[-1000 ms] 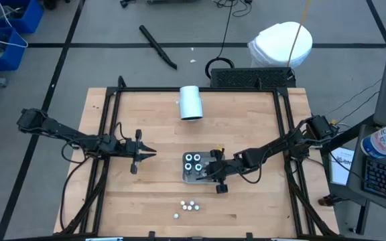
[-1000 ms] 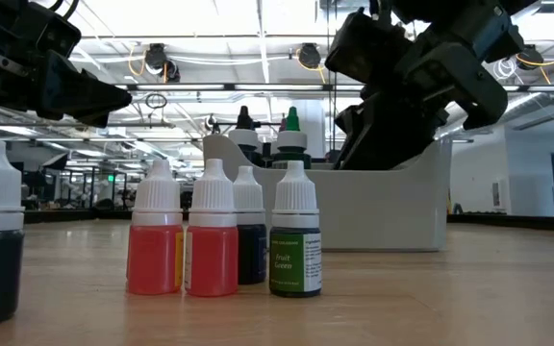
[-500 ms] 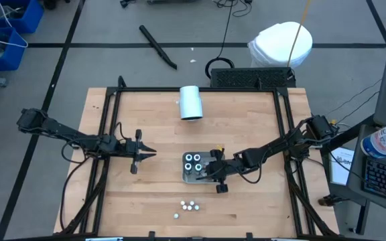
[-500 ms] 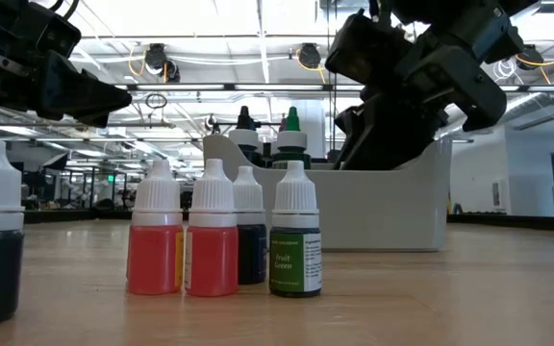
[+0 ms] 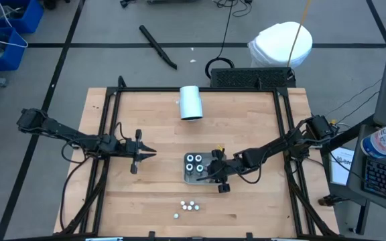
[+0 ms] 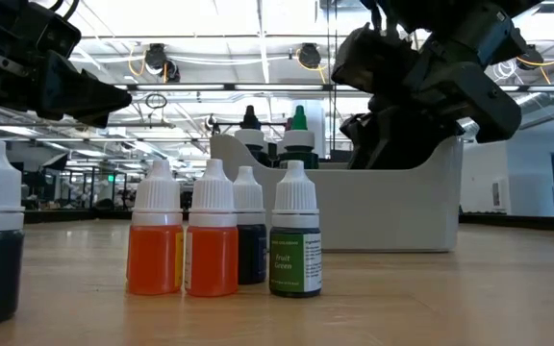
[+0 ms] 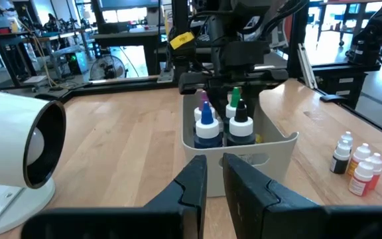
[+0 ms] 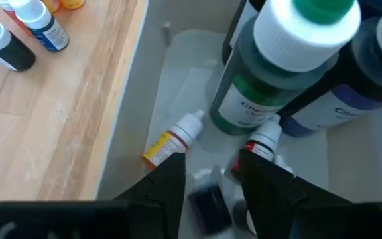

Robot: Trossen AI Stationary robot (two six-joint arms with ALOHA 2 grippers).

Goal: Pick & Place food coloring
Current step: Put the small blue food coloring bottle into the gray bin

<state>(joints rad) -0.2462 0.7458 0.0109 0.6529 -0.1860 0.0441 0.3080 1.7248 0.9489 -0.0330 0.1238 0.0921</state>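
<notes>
Shifted slightly, the grey tray [image 5: 187, 175] holds the right gripper [image 8: 211, 174], fingers parted, gripping nothing.

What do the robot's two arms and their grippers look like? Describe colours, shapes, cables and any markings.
Both arms are slim, jointed and black, with black cables looping beside them. The left gripper and right gripper each end in two flat dark fingers. A yellow tag sits on the right arm's wrist.

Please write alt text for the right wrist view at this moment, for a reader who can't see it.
The right gripper hangs, fingers parted, inside the grey tray over several small food coloring bottles lying on its floor, one yellow-labelled, one red-labelled. Larger upright bottles, one green-capped, stand beside them; more small bottles stand outside on the wooden table.
</notes>
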